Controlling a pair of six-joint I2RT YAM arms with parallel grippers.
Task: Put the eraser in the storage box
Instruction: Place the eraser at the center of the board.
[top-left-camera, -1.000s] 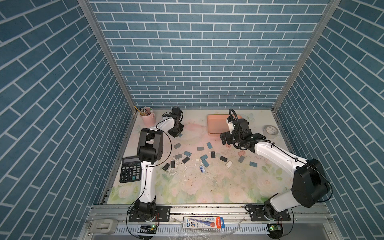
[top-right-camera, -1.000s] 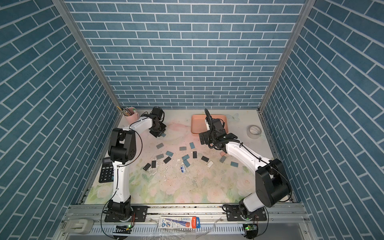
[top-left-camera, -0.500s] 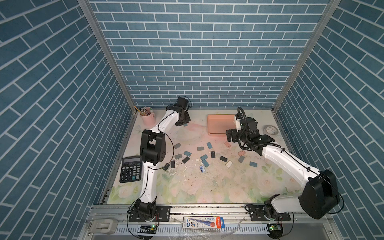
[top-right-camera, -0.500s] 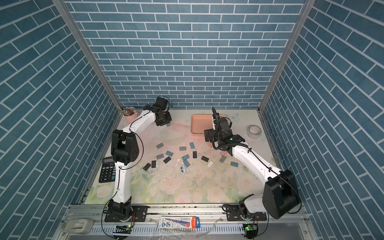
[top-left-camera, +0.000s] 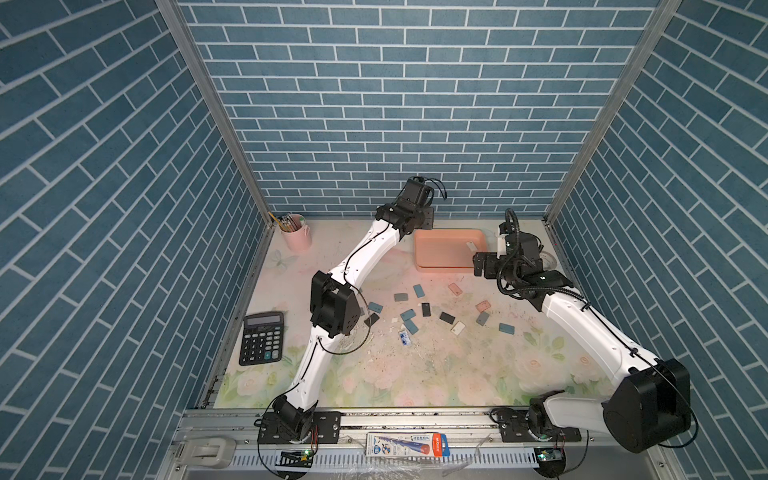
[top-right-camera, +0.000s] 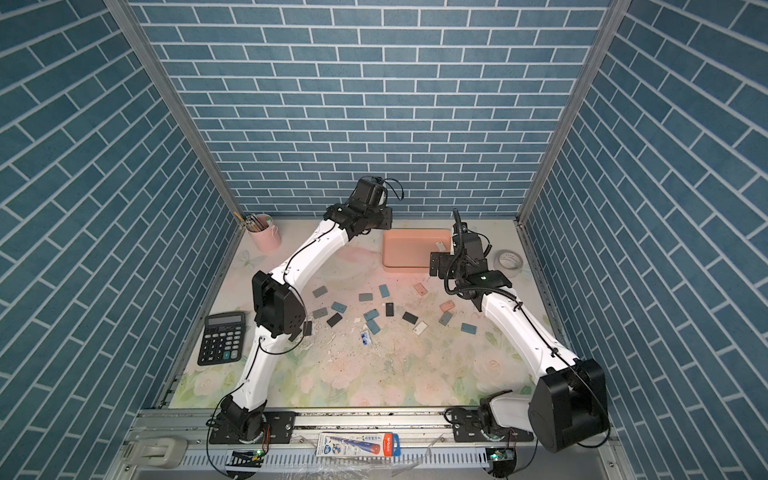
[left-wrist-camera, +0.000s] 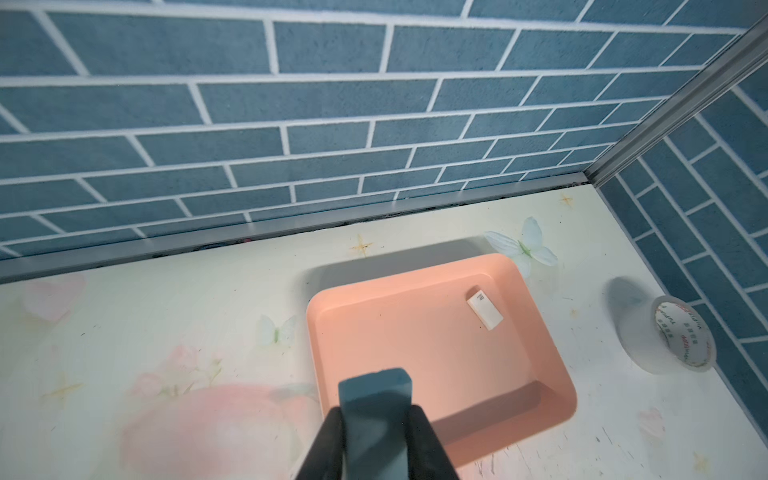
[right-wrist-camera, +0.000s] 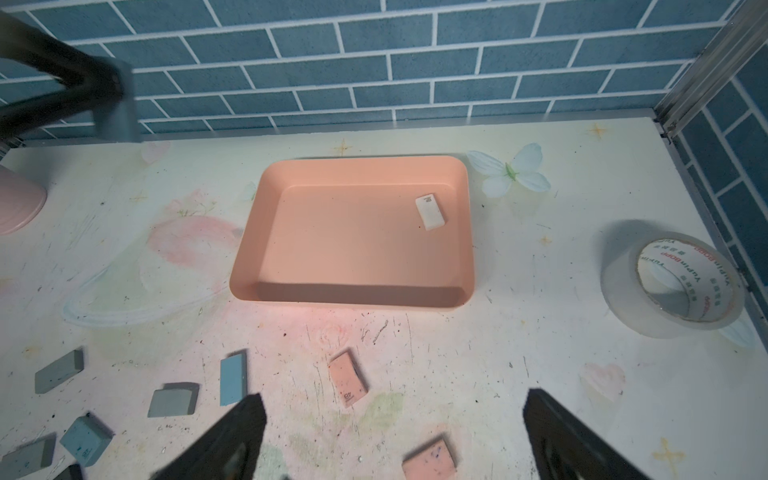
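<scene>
The storage box (top-left-camera: 440, 249) (top-right-camera: 409, 249) is a salmon-pink tray at the back of the table. A white eraser (left-wrist-camera: 484, 311) (right-wrist-camera: 430, 212) lies inside it near its far right corner. My left gripper (left-wrist-camera: 375, 411) (top-left-camera: 424, 218) is shut on a blue-teal eraser (left-wrist-camera: 374, 386) and hangs above the tray's far left corner. In the left wrist view the eraser overlaps the box's rim (left-wrist-camera: 316, 332). My right gripper (right-wrist-camera: 395, 401) (top-left-camera: 482, 264) stands wide open and holds nothing, just off the tray's front right corner above the table.
Several loose erasers lie on the table in front of the tray, among them a pink one (right-wrist-camera: 347, 384) and a blue one (right-wrist-camera: 232, 380). A tape roll (right-wrist-camera: 673, 286) sits right of the tray. A pink pencil cup (top-left-camera: 296, 237) and a calculator (top-left-camera: 262, 338) stand at the left.
My left arm has swung from near the pencil cup rightward to the tray's far left corner, carrying the eraser. My right gripper has shifted slightly right along the tray's front, still open.
</scene>
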